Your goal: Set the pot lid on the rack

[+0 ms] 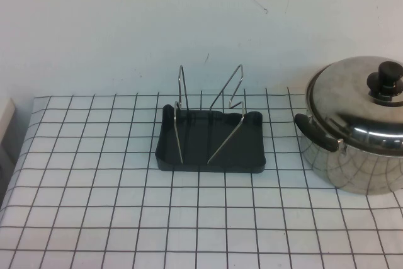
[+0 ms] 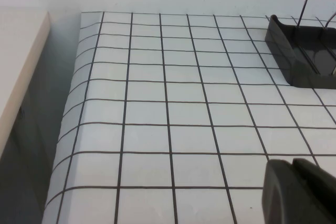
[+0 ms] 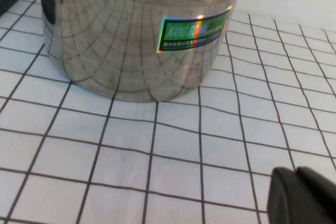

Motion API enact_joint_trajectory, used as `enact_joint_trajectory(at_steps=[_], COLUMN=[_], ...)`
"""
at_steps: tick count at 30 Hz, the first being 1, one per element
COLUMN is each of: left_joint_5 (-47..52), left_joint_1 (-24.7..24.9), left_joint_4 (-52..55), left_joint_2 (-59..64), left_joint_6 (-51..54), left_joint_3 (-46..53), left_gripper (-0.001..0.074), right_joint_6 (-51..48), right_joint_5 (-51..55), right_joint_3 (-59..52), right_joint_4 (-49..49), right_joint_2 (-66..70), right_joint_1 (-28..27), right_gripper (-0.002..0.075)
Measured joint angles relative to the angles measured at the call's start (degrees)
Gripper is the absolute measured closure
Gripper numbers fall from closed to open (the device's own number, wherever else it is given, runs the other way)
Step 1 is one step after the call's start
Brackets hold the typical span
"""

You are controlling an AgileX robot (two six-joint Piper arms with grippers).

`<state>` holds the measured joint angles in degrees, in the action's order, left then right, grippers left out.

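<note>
1. High view shows you the rack (image 1: 213, 146) near the middle of the gridded tablecloth (image 1: 94, 206), its two wire loops (image 1: 227, 111) upright and nothing between them.
2. You find the pot lid (image 1: 359, 102) well to the right of the rack, seated on the steel pot (image 1: 352, 168), black knob (image 1: 385, 80) up.
3. Your left gripper (image 2: 302, 192) sits low over bare cloth at the table's left side, jaws closed together and holding nothing; the rack's end wall lies apart from it.
4. Your right gripper (image 3: 304, 198) hovers near the pot's labelled side, also pinched closed and empty, not touching the pot.
</note>
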<state>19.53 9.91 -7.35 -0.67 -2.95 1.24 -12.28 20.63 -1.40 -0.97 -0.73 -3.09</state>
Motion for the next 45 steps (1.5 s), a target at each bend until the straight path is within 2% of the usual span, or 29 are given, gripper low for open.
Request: enact_joint_trajectory(at_steps=[45], left_joint_5=[-1.91], left_joint_1=[0.0], left_joint_4=[1.31], left_joint_2=[0.0], left_joint_6=[0.0], left_joint_3=[0.14], left_gripper=[0.0738], right_joint_6=[0.0], right_joint_5=[-0.53], right_joint_3=[-0.11], right_joint_4=[0.0], right_joint_2=[0.0], right_joint_1=[0.0], right_gripper=[0.0729])
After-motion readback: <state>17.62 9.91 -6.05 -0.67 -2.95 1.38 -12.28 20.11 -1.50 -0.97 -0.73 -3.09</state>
